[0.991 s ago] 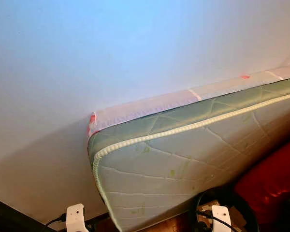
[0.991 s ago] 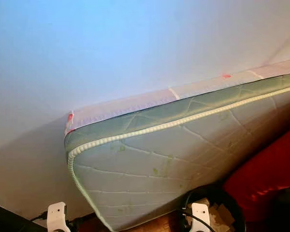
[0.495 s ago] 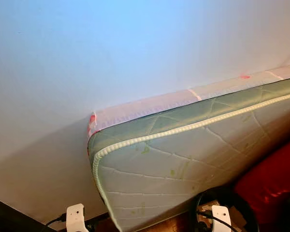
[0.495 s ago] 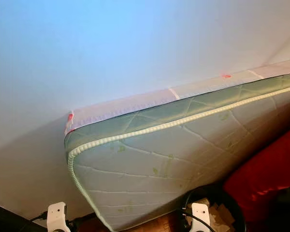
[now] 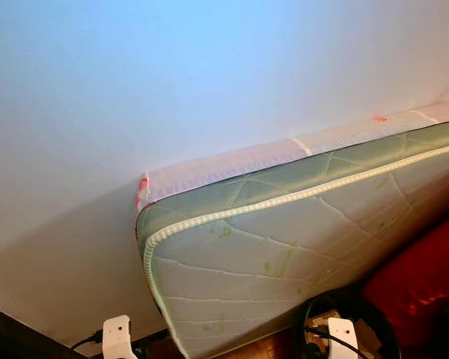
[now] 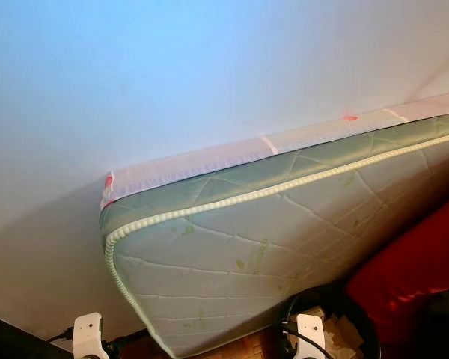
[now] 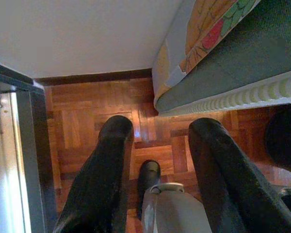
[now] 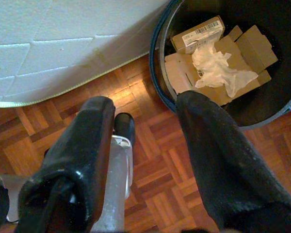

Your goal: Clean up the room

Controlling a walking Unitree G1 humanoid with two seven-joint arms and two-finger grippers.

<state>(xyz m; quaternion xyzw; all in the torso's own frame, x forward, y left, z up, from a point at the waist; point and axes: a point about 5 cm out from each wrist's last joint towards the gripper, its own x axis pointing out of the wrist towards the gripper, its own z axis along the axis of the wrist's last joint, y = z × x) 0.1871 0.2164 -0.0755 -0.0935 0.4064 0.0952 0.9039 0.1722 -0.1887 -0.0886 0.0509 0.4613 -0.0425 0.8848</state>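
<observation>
cardboard (image 8: 218, 53) in black bin (image 8: 160, 73) — just beyond right gripper (image 8: 145, 109) | both grippers spread, seemingly empty — left gripper (image 7: 160, 133)

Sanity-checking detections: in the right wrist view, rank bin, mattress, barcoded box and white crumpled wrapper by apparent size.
1. bin and mattress: both cropped by the frame and alike in area, so unranked.
2. white crumpled wrapper
3. barcoded box, only slightly smaller; close call.

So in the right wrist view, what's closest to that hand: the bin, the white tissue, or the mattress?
From the right hand, open over the wooden floor:
1. Bin, rim right beside one finger.
2. White tissue, inside the bin on cardboard.
3. Mattress, across the floor by the other finger; roughly tied with the tissue.
</observation>
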